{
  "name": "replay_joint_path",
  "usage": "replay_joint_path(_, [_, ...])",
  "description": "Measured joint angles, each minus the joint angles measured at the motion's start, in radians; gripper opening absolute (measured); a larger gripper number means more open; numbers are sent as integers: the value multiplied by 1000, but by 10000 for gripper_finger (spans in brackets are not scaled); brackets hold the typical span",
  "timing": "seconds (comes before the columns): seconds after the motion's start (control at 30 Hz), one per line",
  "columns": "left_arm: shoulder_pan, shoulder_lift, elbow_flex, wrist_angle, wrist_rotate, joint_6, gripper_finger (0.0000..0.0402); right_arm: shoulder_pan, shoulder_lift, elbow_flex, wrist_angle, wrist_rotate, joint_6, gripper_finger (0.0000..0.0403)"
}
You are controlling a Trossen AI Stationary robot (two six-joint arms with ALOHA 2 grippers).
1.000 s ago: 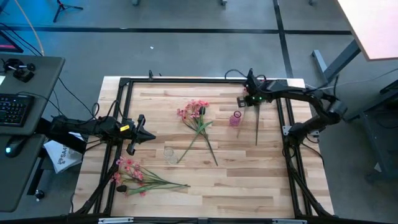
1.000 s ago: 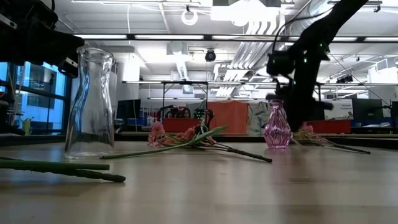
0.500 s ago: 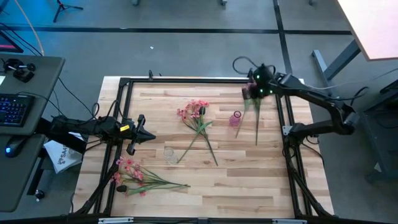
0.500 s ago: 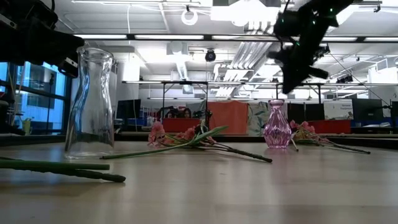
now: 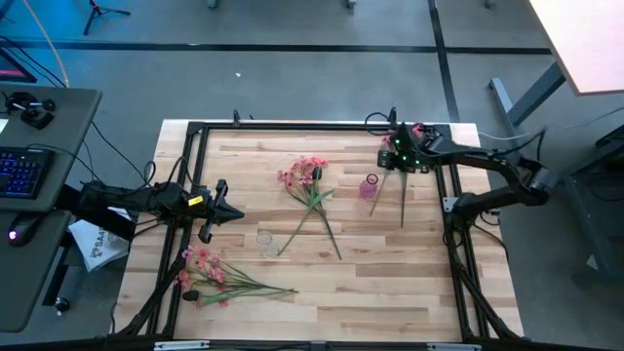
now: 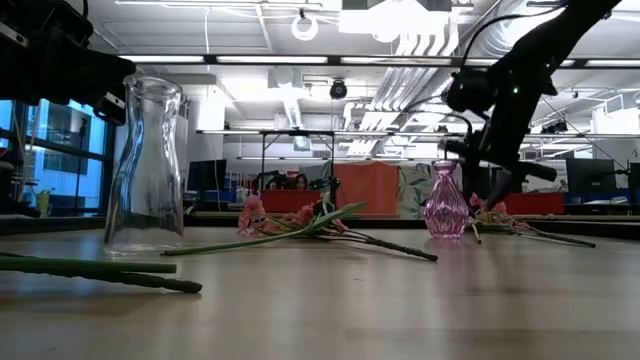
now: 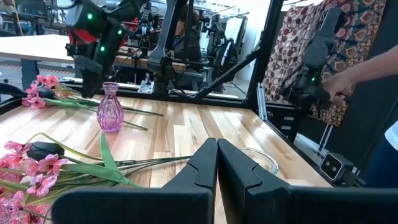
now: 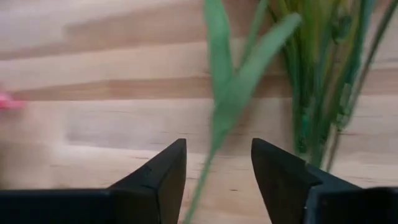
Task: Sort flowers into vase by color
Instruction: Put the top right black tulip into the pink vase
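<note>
A small pink vase stands upright on the wooden table, right of centre. Just beyond it, a flower bunch with long green stems lies flat. My right gripper hangs over that bunch's far end, open, pointing down. A green leaf runs between its fingers; I see no touch. Pink bunches lie at the centre and the near left. My left gripper waits shut at the table's left.
A taller clear glass vase stands near the table's middle, in front of my left gripper. A black frame borders the table. A person's hand shows beyond the table's near edge.
My right gripper rose well above the far-right flower bunch, then came back down over its far end beside the pink vase. The flowers and both vases lie where they were.
</note>
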Motion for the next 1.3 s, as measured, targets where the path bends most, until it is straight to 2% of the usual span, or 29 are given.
replay_joint_path(0.27, [0, 0, 0, 0, 0, 0, 1, -7, 150, 0, 116, -19, 89, 179])
replay_joint_path(0.47, [0, 0, 0, 0, 0, 0, 1, -6, 201, 3, 145, 33, 103, 170])
replay_joint_path(0.57, [0, 0, 0, 0, 0, 0, 1, -6, 197, 2, 144, 56, 45, 124])
replay_joint_path(0.67, [0, 0, 0, 0, 0, 0, 1, -9, 181, 17, 152, 90, -4, 35])
replay_joint_path(0.7, [0, 0, 0, 0, 0, 0, 1, -9, 167, 33, 179, 93, -30, 19])
replay_joint_path(0.83, [0, 0, 0, 0, 0, 0, 1, -8, 80, 119, 291, 40, -188, 15])
replay_joint_path(0.97, [0, 0, 0, 0, 0, 0, 1, 8, -31, 215, 418, -90, -460, 8])
replay_joint_path(1.07, [0, 0, 0, 0, 0, 0, 1, 46, -109, 236, 451, -204, -626, 7])
replay_joint_path(1.17, [0, 0, 0, 0, 0, 0, 1, 90, -170, 219, 428, -286, -639, 4])
replay_joint_path(1.3, [0, 0, 0, 0, 0, 0, 1, 148, -248, 159, 487, -264, -603, 3])
